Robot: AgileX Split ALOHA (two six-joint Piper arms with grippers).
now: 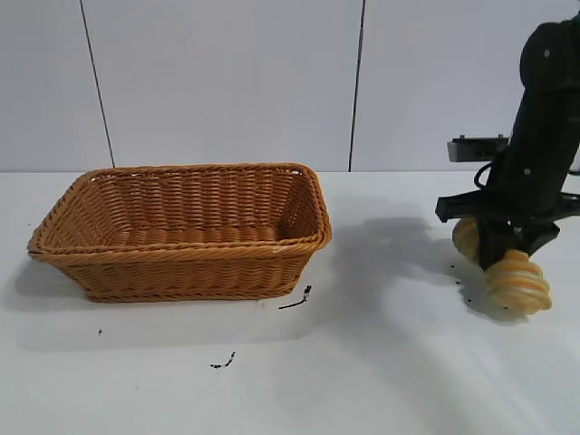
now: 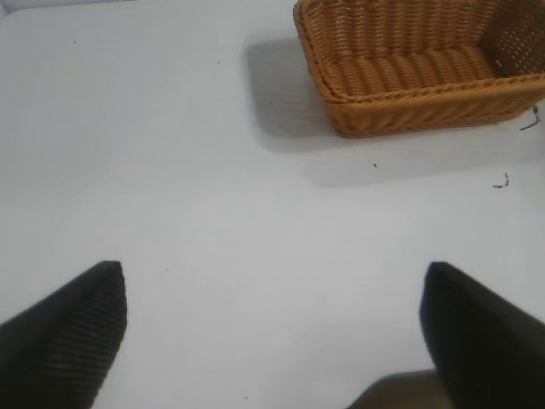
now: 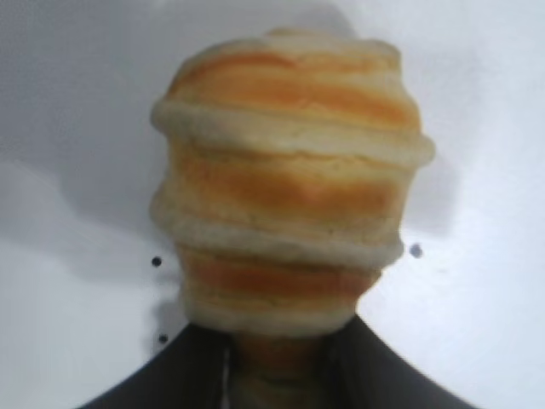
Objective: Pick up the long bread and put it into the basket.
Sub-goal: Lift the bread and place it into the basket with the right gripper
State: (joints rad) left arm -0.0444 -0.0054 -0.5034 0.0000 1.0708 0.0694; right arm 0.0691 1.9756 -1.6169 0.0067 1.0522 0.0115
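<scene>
My right gripper [image 1: 504, 246] pinches the bread [image 1: 517, 282], far right of the basket [image 1: 181, 254]; carrying remains. Left gripper [image 2: 272, 328] spread.

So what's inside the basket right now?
Nothing that shows: the basket has only its woven bottom visible, though the near wall hides a strip of it. The long bread is off to the side, in the right hand.

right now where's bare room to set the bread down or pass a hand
The basket is empty inside. Bare table runs between the basket and the right gripper, and along the front edge, apart from small dark flecks. It is crowded only on the right, where the bread sits in the jaws. The left gripper hangs open over bare table.
</scene>
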